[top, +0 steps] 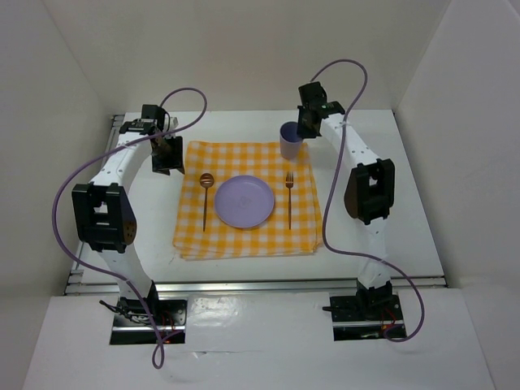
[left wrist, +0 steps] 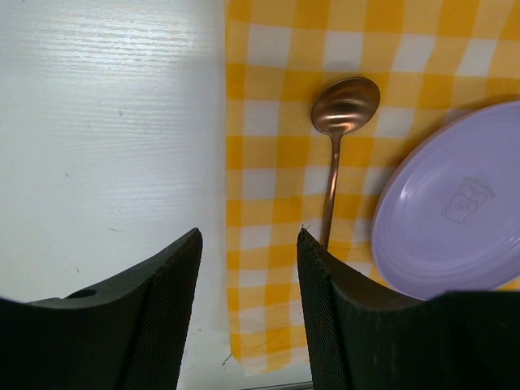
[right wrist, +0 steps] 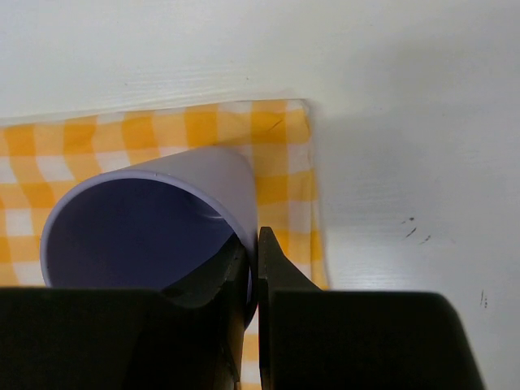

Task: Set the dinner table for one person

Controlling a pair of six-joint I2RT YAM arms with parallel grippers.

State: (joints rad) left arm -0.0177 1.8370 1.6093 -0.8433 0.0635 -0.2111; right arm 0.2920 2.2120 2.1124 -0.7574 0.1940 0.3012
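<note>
**Cup pinched at the cloth's far corner, left pincer open over the edge**

The table [top: 414, 219] is the white top that fills the enclosure in the top view, with a yellow-and-white checked cloth [top: 252, 240] spread at its middle. A lilac plate [top: 244, 202] lies at the centre of the cloth. A copper spoon [top: 205, 197] lies at 9 o'clock of the plate, bowl toward 12. A copper fork [top: 289, 199] lies at 3 o'clock of the plate, tines toward 12. Both are just beside the plate and apart from it.

A lilac cup [top: 290, 142] stands at about 1 o'clock of the plate, on the cloth's far right corner. The right pincer [right wrist: 252, 244] is closed down on the cup's wall, one finger inside the rim and the other outside, with almost no gap left between them. Whether the cup's base rests fully on the cloth cannot be told.

The left pincer [left wrist: 248, 240] hangs at about 10 o'clock of the plate, over the cloth's left edge where it meets the bare table. Its fingers are spread well apart and hold nothing. In its wrist view the spoon lies just beyond the right-hand finger.
</note>
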